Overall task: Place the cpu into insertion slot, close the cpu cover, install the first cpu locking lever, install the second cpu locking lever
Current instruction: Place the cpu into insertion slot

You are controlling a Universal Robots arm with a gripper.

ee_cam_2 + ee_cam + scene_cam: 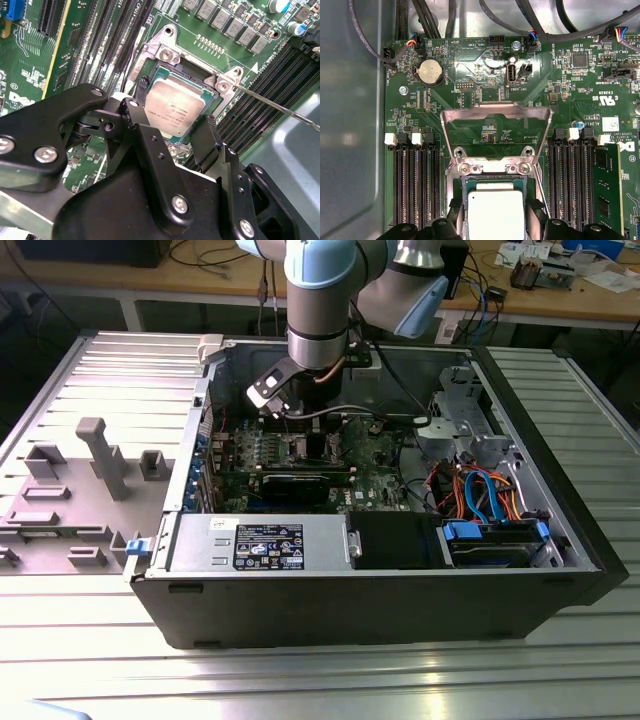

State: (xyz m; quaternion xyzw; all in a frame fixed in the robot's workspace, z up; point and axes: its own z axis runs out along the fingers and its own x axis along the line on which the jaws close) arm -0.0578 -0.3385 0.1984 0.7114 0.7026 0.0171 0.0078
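Gripper: the gripper (495,210) is clenched on the cpu (174,112). As far as I can see, its two black fingers (207,135) press in on opposite edges of the chip.
Where the chip is: down in the insertion slot (492,167), square to the silvery rim and looking level. The slot lies on the green board inside the computer case (400,610), on the far side and toward the exterior view's left, under the arm (320,300).
Cover: the cpu cover (495,111) stands swung up and open past the hinge end of the slot, not over the chip.
Lever: a thin metal rod, which I take for a locking lever (270,104), juts free beside the slot and is not hooked down.
Neighbours: memory slots (417,185) run along both sides, near the fingers.
How it handles: I'd judge it light, stiff and flat, with a smooth metal top that gives little purchase. The underside and the socket contacts are likely delicate, so it wants no sideways shove or tilt.
Where to hold: by two opposite edges of the green carrier, as now, keeping off the top and underside.
Hard to tell: whether the chip is fully seated or just above the contacts. One edge of it is covered by the gripper's body in both wrist views, and in the exterior view the wrist stands in front of the slot.
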